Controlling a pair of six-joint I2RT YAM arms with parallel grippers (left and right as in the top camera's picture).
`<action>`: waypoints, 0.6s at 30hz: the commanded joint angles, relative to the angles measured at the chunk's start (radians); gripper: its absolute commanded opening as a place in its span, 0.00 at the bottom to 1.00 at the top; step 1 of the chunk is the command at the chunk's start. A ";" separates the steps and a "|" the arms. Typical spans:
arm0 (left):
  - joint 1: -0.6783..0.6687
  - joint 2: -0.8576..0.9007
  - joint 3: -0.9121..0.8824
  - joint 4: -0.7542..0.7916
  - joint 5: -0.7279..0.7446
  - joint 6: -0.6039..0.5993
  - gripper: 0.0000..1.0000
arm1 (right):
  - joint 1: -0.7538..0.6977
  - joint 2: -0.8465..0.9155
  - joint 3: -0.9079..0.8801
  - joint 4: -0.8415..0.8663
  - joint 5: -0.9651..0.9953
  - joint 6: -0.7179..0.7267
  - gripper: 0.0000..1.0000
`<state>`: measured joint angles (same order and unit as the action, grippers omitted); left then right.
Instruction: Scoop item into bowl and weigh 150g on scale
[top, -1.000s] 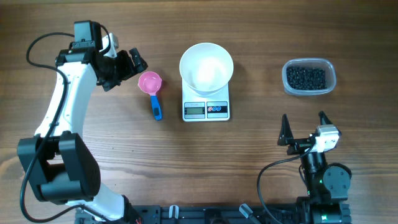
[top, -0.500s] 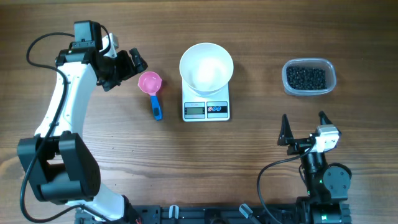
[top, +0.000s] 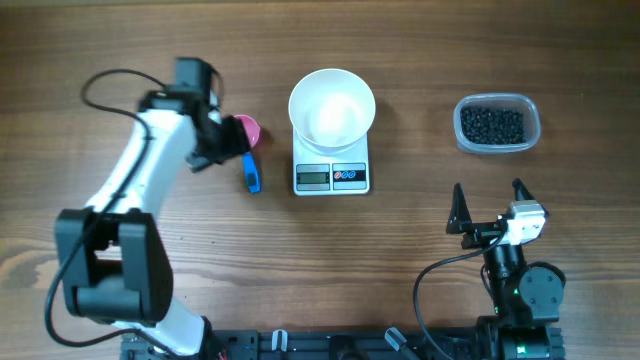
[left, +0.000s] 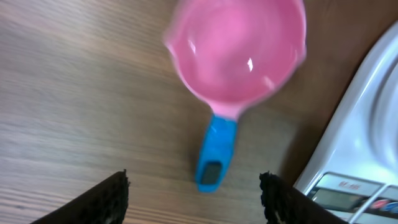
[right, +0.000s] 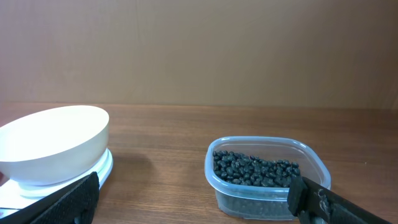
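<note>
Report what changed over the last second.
The left tool swung toward the scale and now hovers open over the pink scoop, nothing gripped. The scoop, the bowl on the scale, the beans and the right tool stayed put.

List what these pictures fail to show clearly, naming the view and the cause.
Reading on the scale: digits too small overhead; blurred and cut off at the edge in the left wrist view.
Pink cup of the scoop: overhead, largely hidden by the left gripper.
The bowl: right wrist view, left side cut off by the frame edge.
</note>
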<state>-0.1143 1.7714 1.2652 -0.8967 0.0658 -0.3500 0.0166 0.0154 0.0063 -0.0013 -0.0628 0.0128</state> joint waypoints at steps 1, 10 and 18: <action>-0.097 -0.004 -0.061 0.047 -0.068 -0.076 0.69 | 0.004 -0.002 0.000 0.002 -0.005 -0.011 1.00; -0.177 -0.002 -0.202 0.226 -0.233 -0.077 0.56 | 0.004 -0.002 0.000 0.002 -0.006 -0.010 1.00; -0.137 0.058 -0.202 0.330 -0.220 -0.073 0.56 | 0.004 -0.002 0.000 0.002 -0.005 -0.010 1.00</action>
<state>-0.2523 1.7779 1.0679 -0.5900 -0.1448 -0.4103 0.0166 0.0158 0.0063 -0.0013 -0.0631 0.0128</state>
